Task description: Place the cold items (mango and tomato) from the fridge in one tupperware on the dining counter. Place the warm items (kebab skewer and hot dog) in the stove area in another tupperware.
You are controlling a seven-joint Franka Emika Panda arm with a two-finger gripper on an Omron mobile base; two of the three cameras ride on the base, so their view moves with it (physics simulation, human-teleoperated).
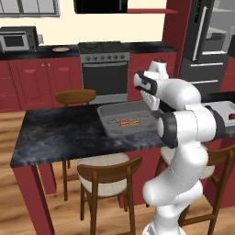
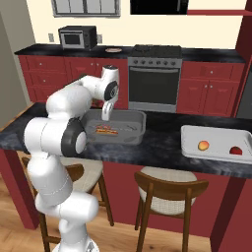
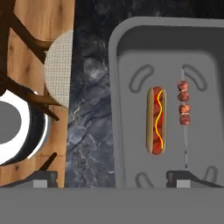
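A grey tupperware (image 2: 138, 118) sits on the dark dining counter (image 2: 162, 142). In it lie the hot dog (image 3: 156, 120) and the kebab skewer (image 3: 183, 109), side by side and apart. My gripper (image 2: 105, 117) hangs open just above this tupperware, holding nothing. In the hand view the gripper (image 3: 113, 178) straddles the container's near rim, one fingertip (image 3: 183, 176) over the end of the skewer's stick. A white tupperware (image 2: 189, 142) further right on the counter holds the mango (image 2: 203, 145) and the tomato (image 2: 236, 150).
Wooden stools (image 1: 108, 176) stand along the counter's near side, another (image 1: 75, 96) on its far side. The stove (image 1: 104, 55), a microwave (image 1: 18, 40) and red cabinets line the back wall. The fridge (image 1: 209, 41) stands at the far right.
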